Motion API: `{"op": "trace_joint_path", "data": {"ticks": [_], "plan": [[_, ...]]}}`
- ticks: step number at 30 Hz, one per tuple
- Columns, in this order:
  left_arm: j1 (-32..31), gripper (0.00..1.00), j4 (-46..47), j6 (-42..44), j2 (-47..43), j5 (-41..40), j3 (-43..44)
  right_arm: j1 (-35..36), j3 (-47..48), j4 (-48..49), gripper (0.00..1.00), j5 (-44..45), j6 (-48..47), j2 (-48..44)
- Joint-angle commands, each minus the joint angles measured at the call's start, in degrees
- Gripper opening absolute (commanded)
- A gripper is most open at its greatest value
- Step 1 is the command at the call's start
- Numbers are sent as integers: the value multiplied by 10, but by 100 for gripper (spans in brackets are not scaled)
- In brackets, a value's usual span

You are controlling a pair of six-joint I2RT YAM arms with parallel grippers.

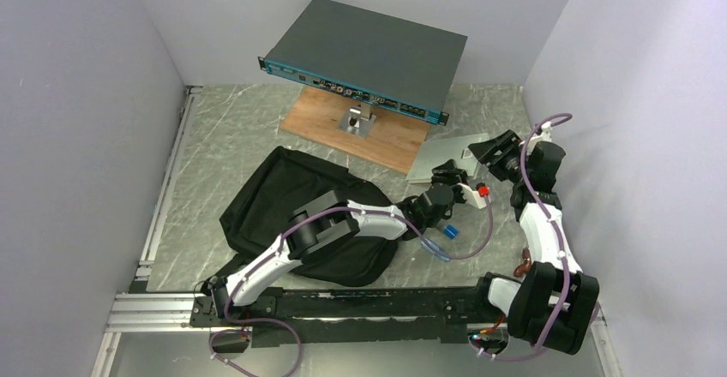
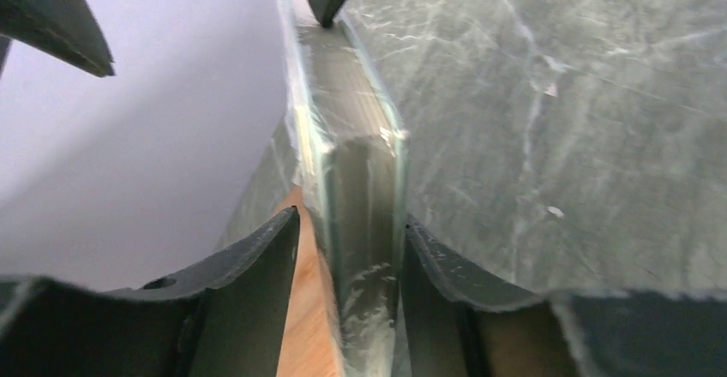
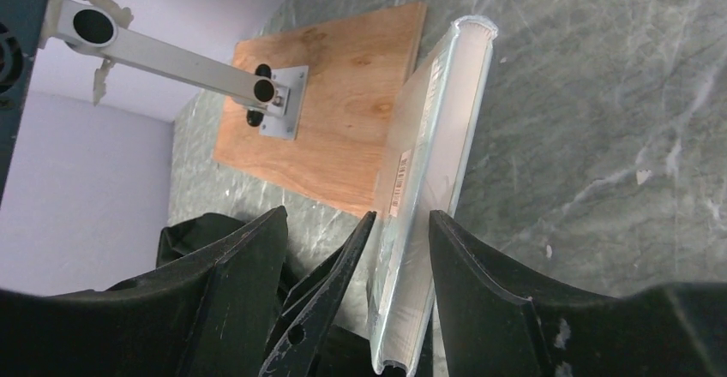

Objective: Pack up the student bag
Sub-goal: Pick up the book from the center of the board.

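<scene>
Left hand (image 2: 351,218) straddles the plastic-wrapped book (image 2: 360,188) edge-on. One finger is against it and wood shows past the other, so I can't tell if it's a true pinch. Right hand (image 3: 356,214) is spread wide around the same book, which is beside the plywood board (image 3: 334,111). The student bag (image 1: 274,197) lies flat on the surface (image 1: 223,128) under the left arm.

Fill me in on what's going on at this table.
Both arms are working on a flat plastic-wrapped pack that sits tilted at the side of the wooden board. The left gripper has its jaws on either side of one end; whether they pinch it cannot be told. The right gripper straddles the other end with its jaws wide open. The student bag lies on the table nearby, and the pack is not in it yet.
</scene>
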Motion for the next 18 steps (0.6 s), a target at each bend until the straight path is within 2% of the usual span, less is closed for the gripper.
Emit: {"op": "trace_joint_path", "data": {"ticks": [1, 4, 7, 10, 16, 18], "plan": [[-2, 44, 78, 34, -4, -40, 14, 38, 11, -67, 64, -119, 20, 8], [1, 31, 95, 35, -15, -50, -5, 38, 50, -149, 72, -56, -47, 0], [5, 26, 89, 25, -28, -50, -18, 38, 85, -206, 85, 40, -76, -10], [5, 24, 97, 27, -43, -41, -39, 36, 97, -220, 97, 132, -65, -6], [5, 23, 90, 18, -54, -36, -49, 30, 158, -225, 100, 95, -46, 76], [5, 23, 92, 18, -55, -40, -49, 29, 167, -249, 100, 123, -42, 73]]}}
